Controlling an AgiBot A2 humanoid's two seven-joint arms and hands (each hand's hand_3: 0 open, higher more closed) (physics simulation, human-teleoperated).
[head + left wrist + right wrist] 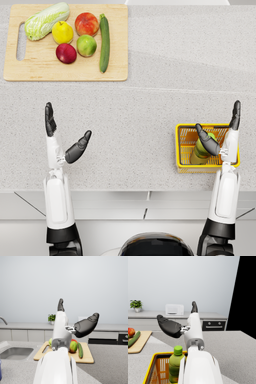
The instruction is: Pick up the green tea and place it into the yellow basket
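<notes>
Green tea: a bottle with a translucent yellow-green body and a bright green screw cap, standing upright inside the yellow basket, a wire-mesh container on the speckled grey counter. Right hand: raised above the basket, thumb and fingers spread, holding nothing, clear of the bottle. Left hand: likewise spread and empty, well apart over bare counter. Far left: wooden cutting board bearing cabbage, fruit and a cucumber.

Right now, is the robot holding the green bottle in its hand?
No, the green bottle stands by itself inside the yellow basket, and the right hand is open above it, holding nothing.
</notes>
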